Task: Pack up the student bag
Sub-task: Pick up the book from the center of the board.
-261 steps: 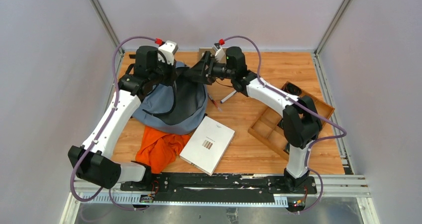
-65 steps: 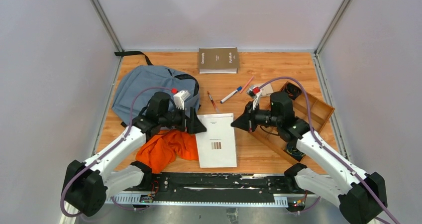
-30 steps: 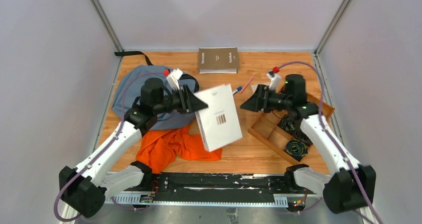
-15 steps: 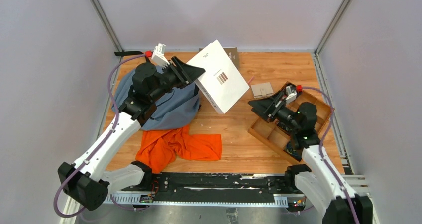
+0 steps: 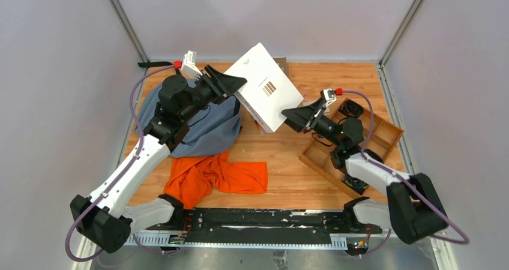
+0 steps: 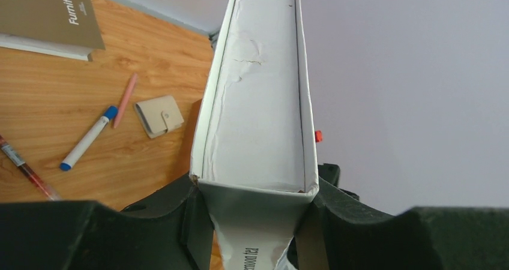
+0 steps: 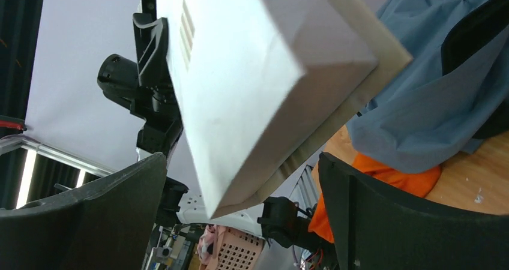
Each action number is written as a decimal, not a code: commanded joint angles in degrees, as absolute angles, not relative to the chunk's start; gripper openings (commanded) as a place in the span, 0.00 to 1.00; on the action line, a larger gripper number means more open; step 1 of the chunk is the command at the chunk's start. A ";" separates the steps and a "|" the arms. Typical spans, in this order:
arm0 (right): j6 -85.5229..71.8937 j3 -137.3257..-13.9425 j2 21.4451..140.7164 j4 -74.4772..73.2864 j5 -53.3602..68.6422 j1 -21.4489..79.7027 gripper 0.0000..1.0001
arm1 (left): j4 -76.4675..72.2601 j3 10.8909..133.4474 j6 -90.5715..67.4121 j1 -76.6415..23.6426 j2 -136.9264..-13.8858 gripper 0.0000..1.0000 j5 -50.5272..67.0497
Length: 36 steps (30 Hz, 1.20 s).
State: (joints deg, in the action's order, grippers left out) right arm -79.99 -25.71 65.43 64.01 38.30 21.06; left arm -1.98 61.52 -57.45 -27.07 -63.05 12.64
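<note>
The grey-blue student bag (image 5: 204,129) lies at the left of the table, partly under my left arm; it also shows in the right wrist view (image 7: 444,96). My left gripper (image 5: 235,89) is shut on a thick white book (image 5: 268,95) and holds it tilted in the air, right of the bag. In the left wrist view the book (image 6: 255,111) sits clamped between both jaws. My right gripper (image 5: 287,115) is open, right at the book's lower corner (image 7: 252,102), which lies between its spread jaws.
An orange cloth (image 5: 213,177) lies in front of the bag. A wooden tray (image 5: 360,141) with cables stands at the right. A brown book (image 6: 45,15), a blue-capped marker (image 6: 87,139), a pink pen (image 6: 125,99), a red pen (image 6: 27,168) and a beige wallet (image 6: 159,115) lie at the back.
My left gripper took the white book off the table and raised it up and back. My right gripper swung from the tray area toward the book's lower corner.
</note>
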 commanded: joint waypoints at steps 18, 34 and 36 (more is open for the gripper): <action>-87.54 -39.71 83.39 89.64 34.68 31.30 0.95 | 1.47 63.88 -54.60 -27.25 -58.50 0.00 8.42; -88.37 -39.53 83.19 91.41 31.21 31.27 0.36 | 3.53 60.24 -51.03 -27.25 -56.64 0.51 3.34; -88.26 -38.52 82.41 91.40 31.14 30.60 0.25 | 6.03 60.84 -48.44 -27.25 -56.61 0.63 1.79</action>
